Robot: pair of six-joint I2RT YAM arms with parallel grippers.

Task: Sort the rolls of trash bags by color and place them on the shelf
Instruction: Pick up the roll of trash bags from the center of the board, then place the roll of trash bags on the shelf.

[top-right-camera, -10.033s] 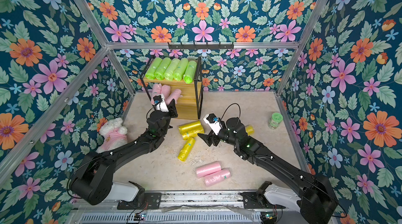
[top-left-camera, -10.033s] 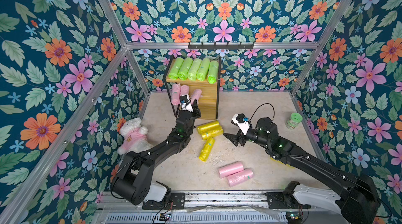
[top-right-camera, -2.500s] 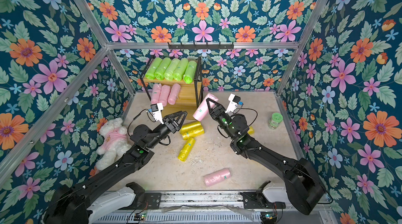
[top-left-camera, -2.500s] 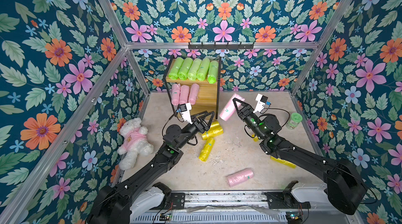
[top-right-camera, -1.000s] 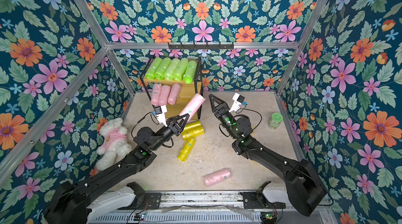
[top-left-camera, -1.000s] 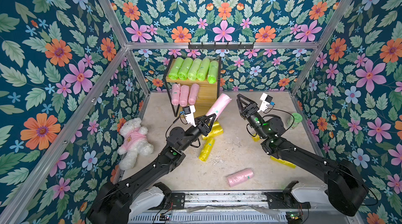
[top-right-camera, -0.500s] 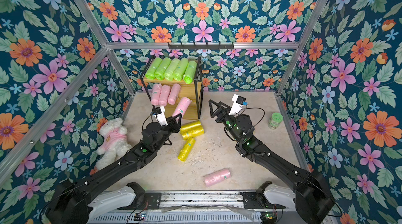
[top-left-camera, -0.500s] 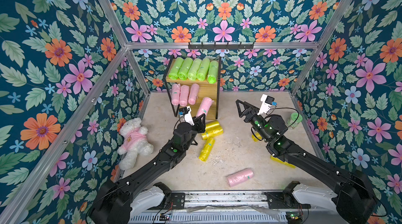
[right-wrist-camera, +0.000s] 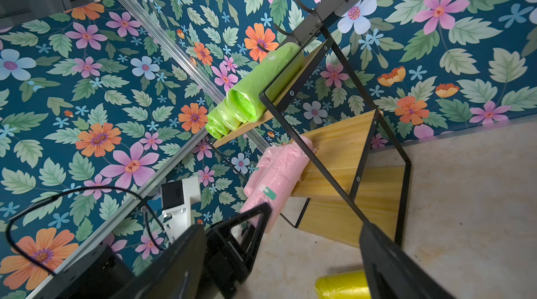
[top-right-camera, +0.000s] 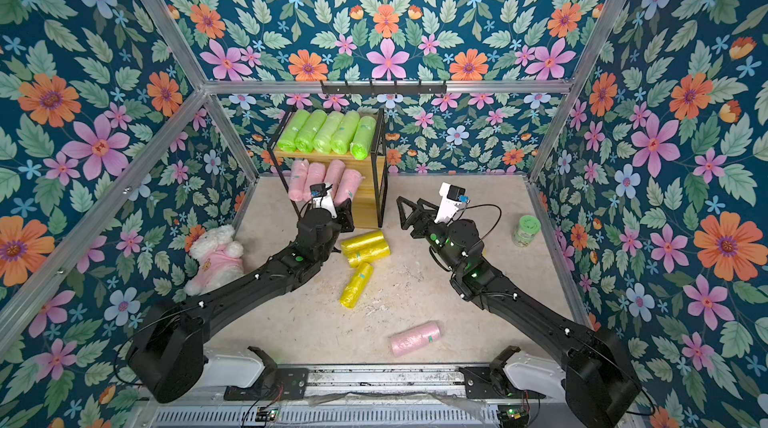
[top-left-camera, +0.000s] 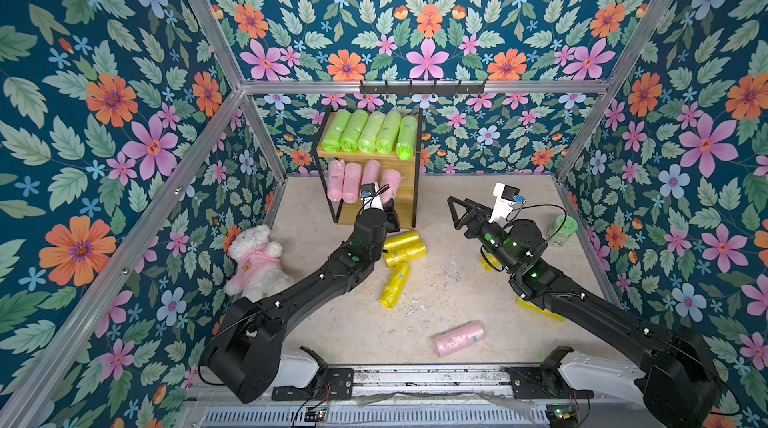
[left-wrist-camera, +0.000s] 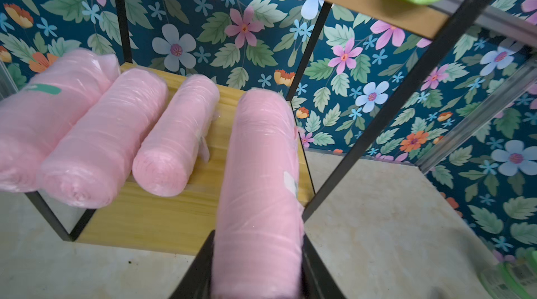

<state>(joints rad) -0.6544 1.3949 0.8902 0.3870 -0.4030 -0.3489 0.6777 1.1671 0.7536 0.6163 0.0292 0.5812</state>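
Note:
The shelf (top-left-camera: 406, 197) stands at the back, with several lime green rolls (top-left-camera: 370, 132) on its top board. Three pink rolls (left-wrist-camera: 101, 137) lie side by side on the middle board (left-wrist-camera: 162, 219). My left gripper (top-left-camera: 386, 207) is shut on a fourth pink roll (left-wrist-camera: 261, 181), whose far end reaches over that board's free right part. My right gripper (top-left-camera: 455, 207) hangs open and empty to the right of the shelf, fingers wide apart in the right wrist view (right-wrist-camera: 287, 254). On the floor lie three yellow rolls (top-left-camera: 401, 247) and one pink roll (top-left-camera: 459, 338).
More yellow plastic (top-left-camera: 536, 307) shows partly under my right arm. A green-lidded jar (top-left-camera: 563, 230) stands by the right wall and a white teddy (top-left-camera: 255, 259) lies by the left wall. A black hook rail (top-left-camera: 422, 87) runs above the shelf.
My left gripper has carried the pink roll from in front of the shelf into the middle tier, beside the three pink rolls. My right gripper, empty and open, has drawn back slightly.

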